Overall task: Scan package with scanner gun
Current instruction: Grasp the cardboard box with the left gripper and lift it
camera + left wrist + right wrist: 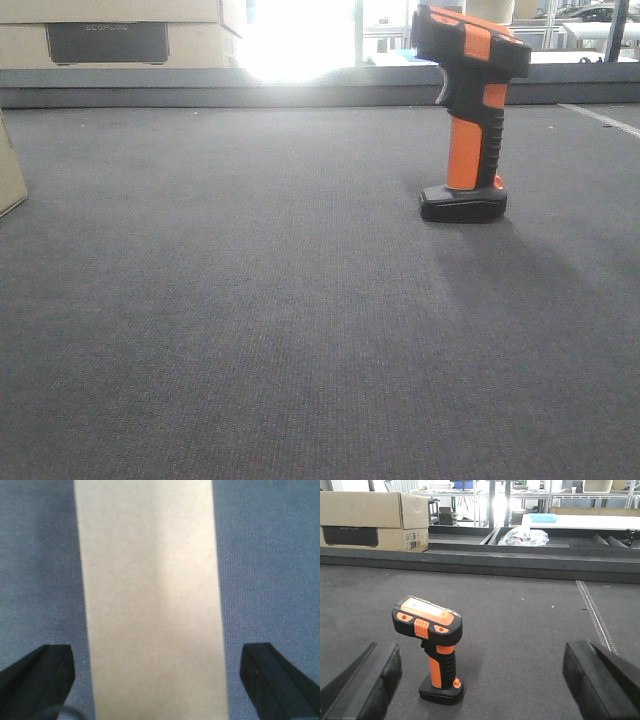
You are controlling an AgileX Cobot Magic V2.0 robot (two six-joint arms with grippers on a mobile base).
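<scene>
Your left tool (156, 655) is spread wide, its fingers either side of the one package (150, 580) beneath it, touching neither side. Your right tool (482, 655) is equally spread and holds nothing. The one scanner gun (431, 647) stands upright just ahead of it. The counter (250, 330) is dark grey and carpet-like. One dark-panelled cardboard box (370, 520) and shelving (492, 502) lie beyond.

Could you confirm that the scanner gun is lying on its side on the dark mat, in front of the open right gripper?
Not quite: the scanner gun is standing upright on its flat black foot, not lying on its side, as the right wrist view shows. It is on the dark mat, in front of the open right gripper.
</scene>
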